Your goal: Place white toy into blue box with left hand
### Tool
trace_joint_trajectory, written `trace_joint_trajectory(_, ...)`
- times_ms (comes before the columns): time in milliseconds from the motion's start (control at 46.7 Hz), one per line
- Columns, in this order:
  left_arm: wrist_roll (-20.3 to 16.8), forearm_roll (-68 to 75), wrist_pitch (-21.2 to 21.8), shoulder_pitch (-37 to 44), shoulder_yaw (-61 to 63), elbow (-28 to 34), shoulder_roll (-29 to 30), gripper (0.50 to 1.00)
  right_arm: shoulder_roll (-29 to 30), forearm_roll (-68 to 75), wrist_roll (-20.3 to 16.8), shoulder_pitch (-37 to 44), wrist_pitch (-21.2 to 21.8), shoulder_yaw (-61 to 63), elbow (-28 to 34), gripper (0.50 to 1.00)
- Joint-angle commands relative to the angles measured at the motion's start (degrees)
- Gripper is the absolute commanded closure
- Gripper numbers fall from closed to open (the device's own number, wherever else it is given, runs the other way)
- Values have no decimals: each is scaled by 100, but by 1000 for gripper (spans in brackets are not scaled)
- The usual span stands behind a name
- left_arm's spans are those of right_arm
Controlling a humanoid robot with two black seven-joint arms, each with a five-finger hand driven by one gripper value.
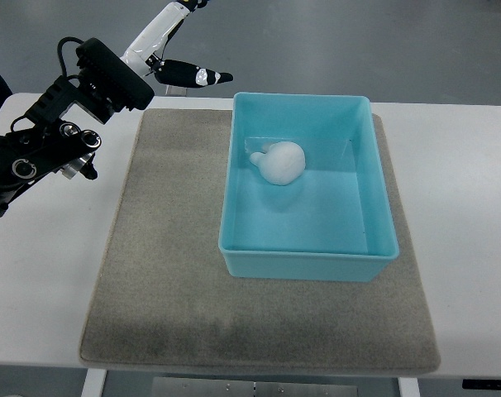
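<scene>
The white toy (281,162), a rounded plush shape with a small nub on its left, lies inside the blue box (374,207), in the far left part of its floor. The box stands on the right half of a grey mat (168,273). My left hand (64,149), black and white, hovers high near the white table's far edge, just off the box's far left corner. Its fingers are relaxed and hold nothing. The right arm does not show.
The white table (465,207) reaches beyond the mat on all sides but the near one. My white and black left gripper (180,62) slants above the table's far edge, left of the box.
</scene>
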Motion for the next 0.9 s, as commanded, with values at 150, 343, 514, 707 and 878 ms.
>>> trace_joint_trajectory(150,0,-1915,-59,9,9,0,-19,504,0,-5,1,0,-1,0,5,564)
trace_joint_trajectory(343,0,-3277,-164,1,9,43,-54,504,0,4,1,0,-1,0,-4,564)
trace_joint_trajectory(514,177,-4622,-718,-17,-18,429,-71,504,0,4,1,0,8,0,5,564)
trace_joint_trajectory(707,1047,-5853,-1710,18,-114,1370,-308,504,0,-5,1,0,-1,0,5,564)
trace_joint_trajectory(878,1346,-6478,-2659,71,-123,2020,-440,504,0,4,1,0,8,0,5,564)
